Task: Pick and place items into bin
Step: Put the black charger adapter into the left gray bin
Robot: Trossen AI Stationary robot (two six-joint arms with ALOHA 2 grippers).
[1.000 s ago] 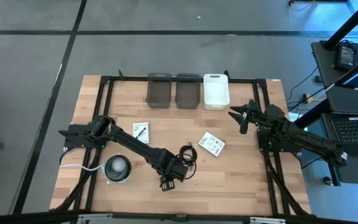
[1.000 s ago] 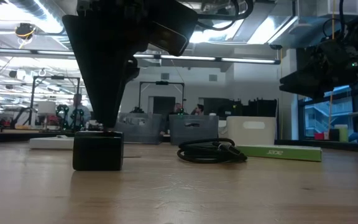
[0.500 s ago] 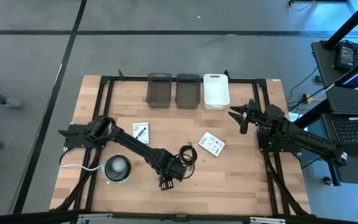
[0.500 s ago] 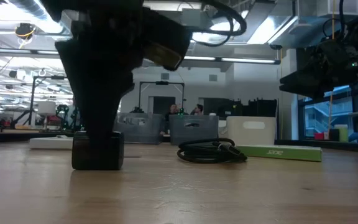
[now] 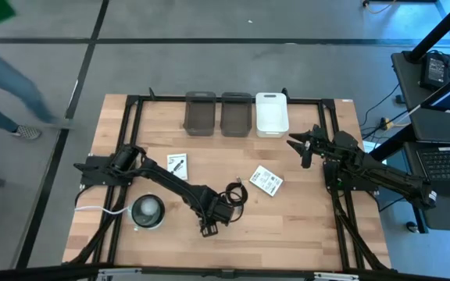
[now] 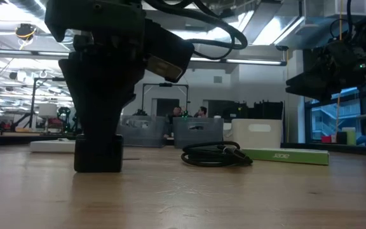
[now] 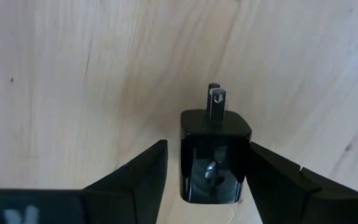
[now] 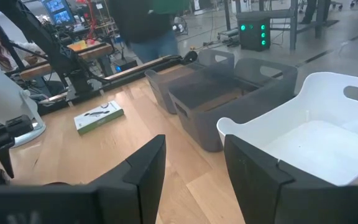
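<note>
The tiny black block (image 5: 208,229) stands near the table's near edge, its two metal prongs (image 7: 215,99) lying level. My left gripper (image 5: 212,225) is open and points down over the block (image 7: 215,155), with a finger on each side of it. The coiled black cable (image 5: 235,193) lies just to the right. One white packet (image 5: 177,165) lies left of centre and the other (image 5: 266,181) lies right of the cable. My right gripper (image 5: 303,148) is open and hangs raised near the white bin. My left gripper straddles the block's body (image 6: 98,152) from above while the block stands on the table. One finger (image 7: 272,177) lies close against the block's side, and I cannot tell whether it touches. The other finger (image 7: 145,174) stands apart by a narrow gap.
Two grey bins (image 5: 200,113) (image 5: 237,114) and a white bin (image 5: 272,114) line the far edge. A round grey-white disc (image 5: 148,211) with a white cord sits near the left arm. A person walks on the floor beyond the table's far left corner.
My left gripper has come down over the block: its fingertips stood at the block's top a second ago and now reach down both sides. The block has stayed in place. A person has walked into the high view at the far left.
</note>
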